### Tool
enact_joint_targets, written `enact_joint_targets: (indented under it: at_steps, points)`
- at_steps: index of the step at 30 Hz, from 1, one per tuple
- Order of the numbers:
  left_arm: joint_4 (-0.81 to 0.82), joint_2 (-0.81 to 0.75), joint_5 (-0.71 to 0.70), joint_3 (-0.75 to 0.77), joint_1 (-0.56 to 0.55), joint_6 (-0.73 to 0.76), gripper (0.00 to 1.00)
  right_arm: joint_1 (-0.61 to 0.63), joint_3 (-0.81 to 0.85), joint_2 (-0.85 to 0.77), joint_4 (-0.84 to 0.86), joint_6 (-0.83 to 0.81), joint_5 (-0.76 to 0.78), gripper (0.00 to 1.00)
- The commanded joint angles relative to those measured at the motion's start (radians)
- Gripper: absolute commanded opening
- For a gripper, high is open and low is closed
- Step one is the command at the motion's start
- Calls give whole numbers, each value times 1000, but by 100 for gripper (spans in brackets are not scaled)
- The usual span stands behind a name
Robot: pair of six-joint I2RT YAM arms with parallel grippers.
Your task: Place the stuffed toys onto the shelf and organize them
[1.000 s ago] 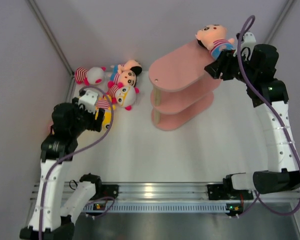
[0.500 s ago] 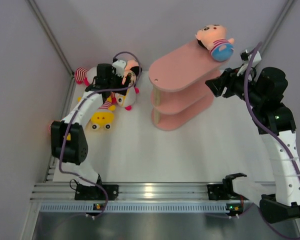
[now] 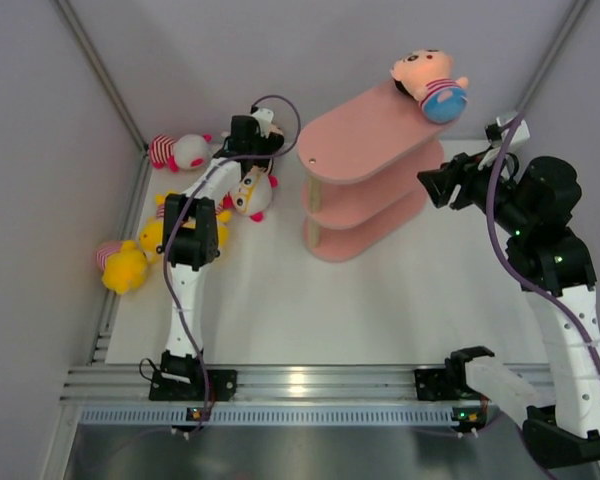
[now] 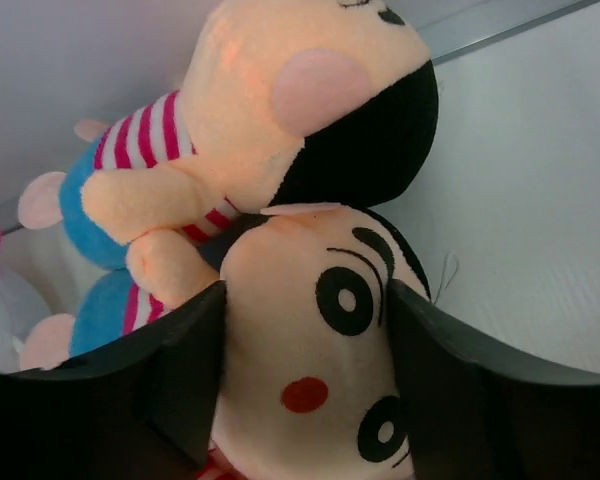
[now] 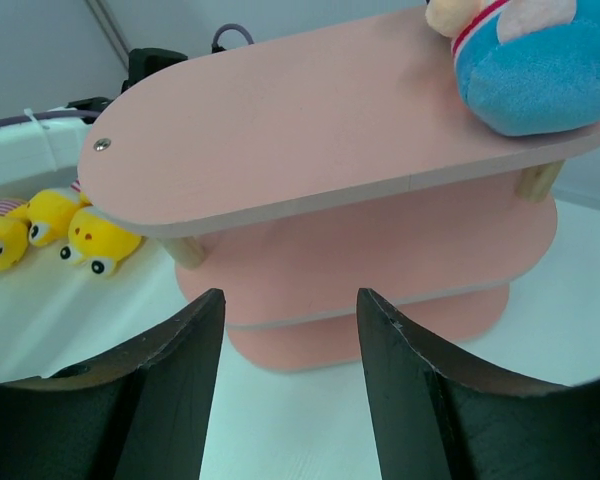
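Yellow plush toys [image 3: 125, 268] were seen nearest, at the left. The right gripper [image 5: 290, 300] was held open and empty before the pink three-tier shelf [image 5: 310, 110]. The left gripper [image 4: 306, 300] was spread wide astride a peach-faced doll [image 4: 320, 360] at its head. Farthest, a striped-shirted, blue-shorted doll [image 5: 530, 70] was laid on the top tier.

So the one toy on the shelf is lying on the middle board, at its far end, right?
No: the toy lies on the top board of the shelf, at its far end, as the top external view shows.
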Motion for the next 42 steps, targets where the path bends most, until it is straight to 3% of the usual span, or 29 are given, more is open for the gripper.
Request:
enact_joint_targets:
  at_steps: [1, 3, 4, 5, 6, 11, 17, 20, 24, 27, 28, 29, 34, 36, 37, 39, 42]
  points:
    - [-20, -15, 25, 9, -2, -21, 62, 14, 5, -19, 45, -21, 22, 56]
    - [-22, -47, 17, -28, -2, -12, 43, 17, 8, -16, 48, -16, 13, 56]
    - [-21, -61, 11, -62, 0, -7, 15, 17, 9, -16, 45, -15, 10, 56]
    - [-20, -76, -1, -82, 1, 5, 4, 17, 14, -11, 42, -13, 6, 55]
    - [-19, -117, -4, -100, 1, 13, 0, 17, 21, -11, 38, -11, 5, 55]
    - [-20, -353, 17, -247, 4, 71, 0, 30, 48, -8, -34, -28, -24, 55]
    - [-43, -744, 195, -482, 3, 90, 0, 54, 80, -12, -111, -64, -101, 57]
    - [-120, -919, 276, -568, 3, 114, 0, 68, 100, -13, -120, -68, -135, 59]
    - [-391, -1129, 463, -626, 3, 198, 0, 83, 164, 0, -169, -64, -176, 59]
    - [-619, -1311, 679, -646, 3, 426, 0, 89, 181, -11, -169, -44, -228, 61]
    - [-818, -1347, 727, -639, 3, 497, 0, 89, 184, -16, -162, -33, -242, 62]
    - [-891, -1422, 776, -639, 3, 631, 0, 95, 189, -17, -156, -12, -265, 62]
    - [-1189, -1659, 806, -720, 1, 976, 0, 128, 251, 36, -126, 65, -303, 62]
    - [-1287, -1737, 812, -763, 1, 1109, 0, 203, 316, 116, -146, 68, -250, 63]
    - [-1313, -1757, 815, -778, 1, 1175, 0, 302, 343, 150, -168, 58, -209, 64]
    - [-1370, -1800, 824, -824, 1, 1234, 1, 420, 446, 277, -232, 19, -84, 69]
    - [-1370, -1832, 821, -864, 1, 1271, 3, 586, 583, 456, -251, 8, -89, 73]
